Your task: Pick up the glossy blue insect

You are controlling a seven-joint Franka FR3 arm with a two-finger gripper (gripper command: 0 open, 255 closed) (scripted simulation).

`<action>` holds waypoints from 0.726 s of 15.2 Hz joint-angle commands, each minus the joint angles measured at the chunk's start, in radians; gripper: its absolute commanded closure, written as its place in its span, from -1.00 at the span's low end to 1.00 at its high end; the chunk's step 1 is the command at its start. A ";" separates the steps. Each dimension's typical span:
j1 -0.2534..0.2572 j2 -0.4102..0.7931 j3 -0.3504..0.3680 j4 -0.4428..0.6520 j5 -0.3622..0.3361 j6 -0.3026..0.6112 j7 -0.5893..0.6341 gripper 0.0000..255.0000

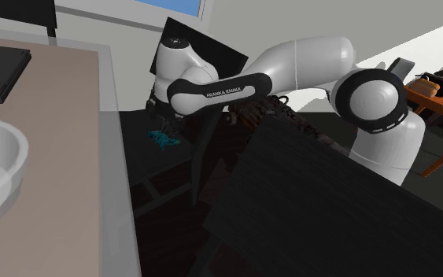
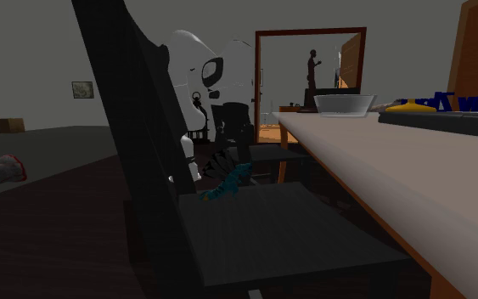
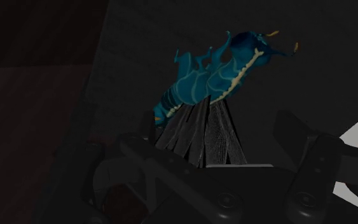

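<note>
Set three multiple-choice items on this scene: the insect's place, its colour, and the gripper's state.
1. Where is the insect?
A. in the white bowl
B. at the dark chair seat
C. on the tabletop

2. What colour is its body?
A. red
B. white
C. blue

3. How does the gripper stand?
A. open, its fingers apart
B. shut on nothing
C. shut on the bowl

Key:
1 B: the second exterior view shows it at the seat's far edge, beside the table.
2 C: the wrist view shows a blue body with a pale side stripe.
3 A: the fingers stand apart, with the wings between them.
</note>
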 commanded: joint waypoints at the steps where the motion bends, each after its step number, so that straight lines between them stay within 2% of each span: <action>1: 0.003 0.012 -0.006 -0.015 -0.015 0.024 0.014 -1.00; 3: 0.004 0.016 -0.008 -0.019 -0.019 0.030 0.017 -1.00; 4: 0.003 0.015 -0.007 -0.018 -0.018 0.028 0.016 1.00; 11: 0.002 0.011 -0.006 -0.020 -0.015 0.028 0.014 1.00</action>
